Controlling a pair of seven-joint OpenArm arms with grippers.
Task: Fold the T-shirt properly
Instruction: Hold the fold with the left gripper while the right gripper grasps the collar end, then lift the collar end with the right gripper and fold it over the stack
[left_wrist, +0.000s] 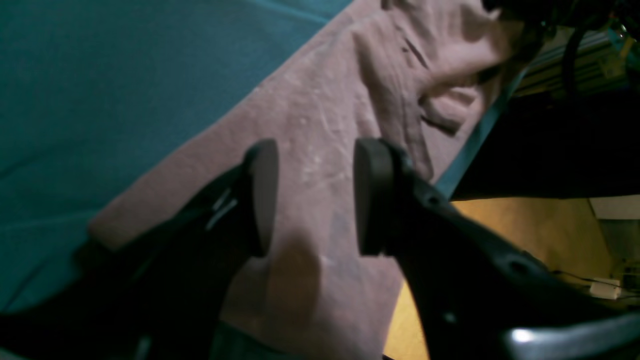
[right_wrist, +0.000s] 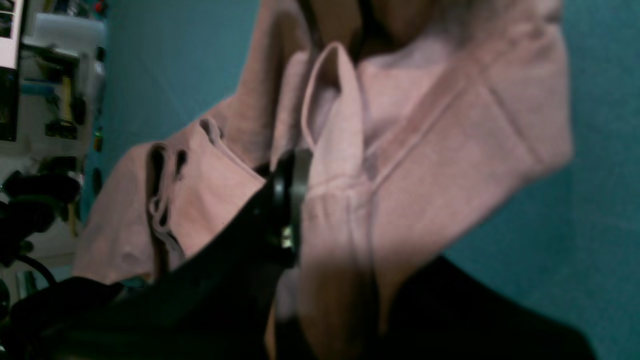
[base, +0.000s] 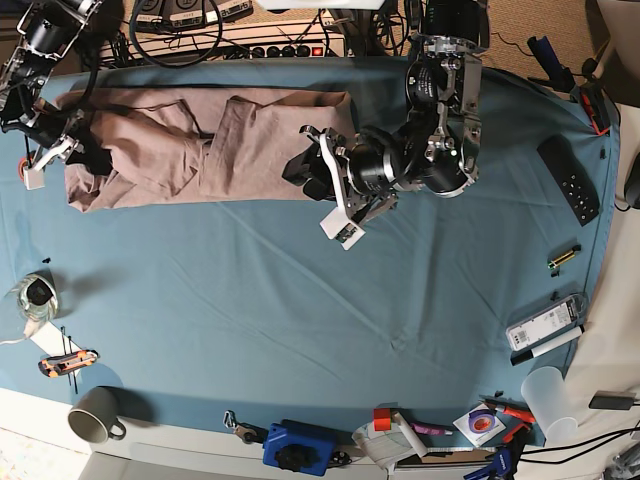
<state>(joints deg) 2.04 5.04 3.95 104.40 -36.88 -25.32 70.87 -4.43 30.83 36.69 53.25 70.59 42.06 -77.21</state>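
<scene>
My left gripper (left_wrist: 315, 200) hangs with jaws spread over the T-shirt (base: 200, 140), at the end nearest the tabletop's (base: 300, 300) middle. My right gripper (right_wrist: 295, 200) pinches a fold at the T-shirt's opposite end. The T-shirt lies bunched along the tabletop's far edge.

No text, brand, number or sign can be read in any of the three views. The flat white rectangular packet with dark print (base: 543, 325) near the table's edge in the base view carries markings too small to make out, as does the small round white disc with a coloured centre (base: 480, 424) among the clutter at the front edge. The white sheet with dark panels (right_wrist: 9, 35) at the corner of the right wrist view is too blurred to read.
</scene>
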